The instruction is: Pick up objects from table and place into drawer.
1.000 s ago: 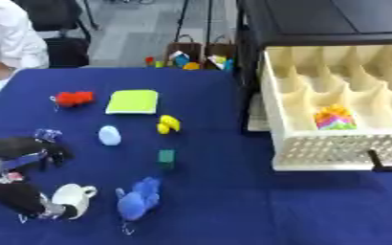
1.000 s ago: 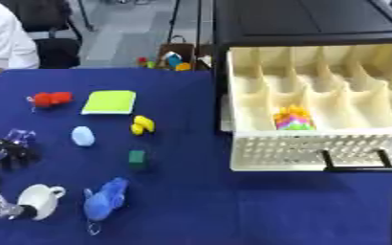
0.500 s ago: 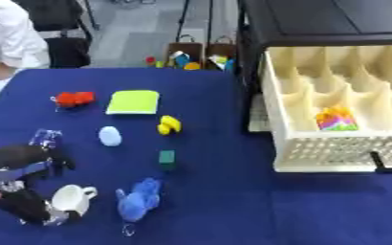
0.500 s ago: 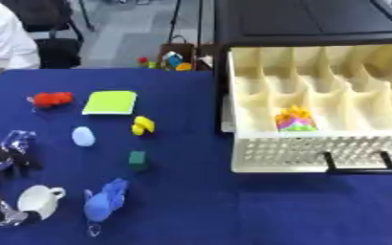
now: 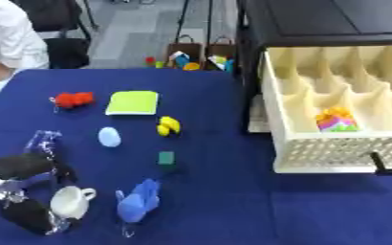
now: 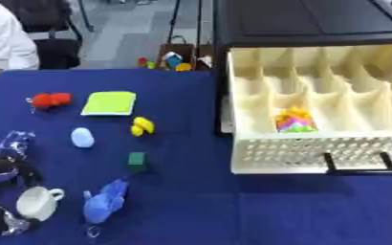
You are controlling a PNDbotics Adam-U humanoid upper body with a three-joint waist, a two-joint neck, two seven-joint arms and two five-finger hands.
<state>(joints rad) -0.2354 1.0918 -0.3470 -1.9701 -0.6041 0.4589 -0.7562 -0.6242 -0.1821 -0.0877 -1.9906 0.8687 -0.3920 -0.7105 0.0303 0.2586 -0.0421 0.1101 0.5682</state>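
Lower and closer now, my left hand [image 5: 19, 191] has dropped around the white cup [image 5: 70, 201] near the table's front left corner, thumb and fingers spread on either side, not yet pinching; the drawer [image 5: 333, 153] waits open.

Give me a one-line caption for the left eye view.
Left robot hand reaches around a white cup on the blue table; the open drawer holds one colourful toy.

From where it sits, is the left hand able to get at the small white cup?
Probably yes: the left hand is spread around the small white cup, fingers either side, with nothing between them.
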